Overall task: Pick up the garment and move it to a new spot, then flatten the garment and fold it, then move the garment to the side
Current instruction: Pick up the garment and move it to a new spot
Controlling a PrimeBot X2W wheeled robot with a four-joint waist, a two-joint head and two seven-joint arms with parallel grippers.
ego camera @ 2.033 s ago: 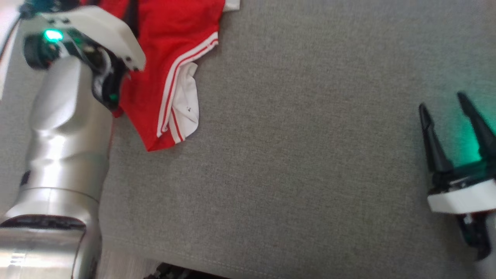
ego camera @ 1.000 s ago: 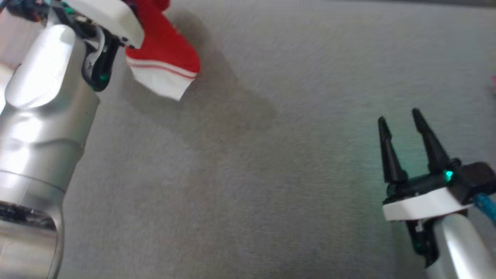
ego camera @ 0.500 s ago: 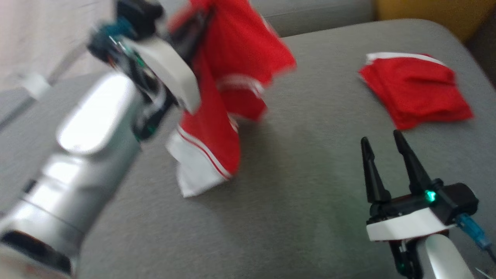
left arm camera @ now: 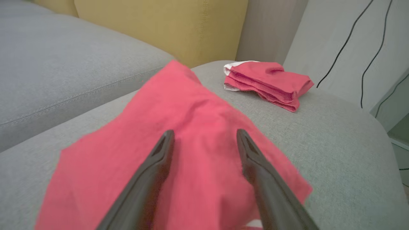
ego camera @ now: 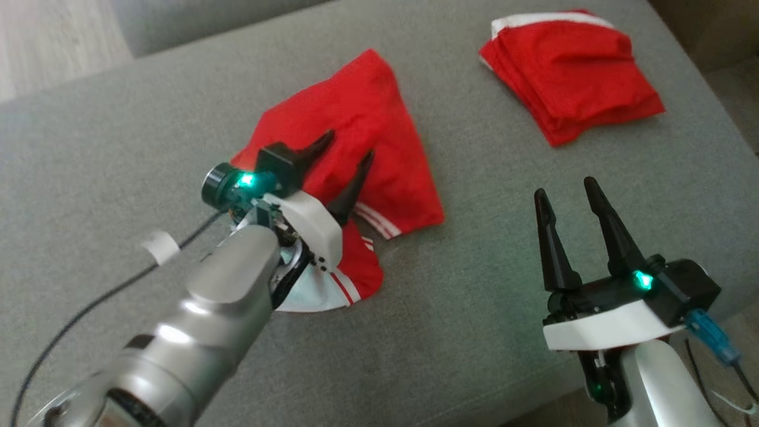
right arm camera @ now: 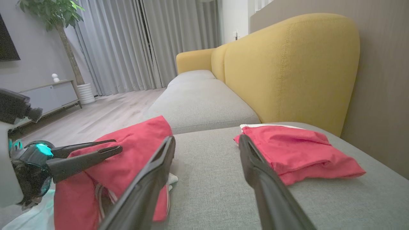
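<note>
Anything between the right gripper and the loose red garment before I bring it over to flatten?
Nothing visible: bare grey cushion lies between the right gripper and the garment. The open left gripper is over the garment, so steer clear of it. The folded red stack sits farther back, off that path.

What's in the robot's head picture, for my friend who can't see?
A crumpled red garment with white trim lies on a grey sofa cushion, with the open left gripper over it. The right gripper is open nearby, and a folded red pile sits beyond.

A home living room: yellow-backed sofa [right arm camera: 287, 64], long grey curtains [right arm camera: 127, 44], potted plant [right arm camera: 52, 11]
</note>
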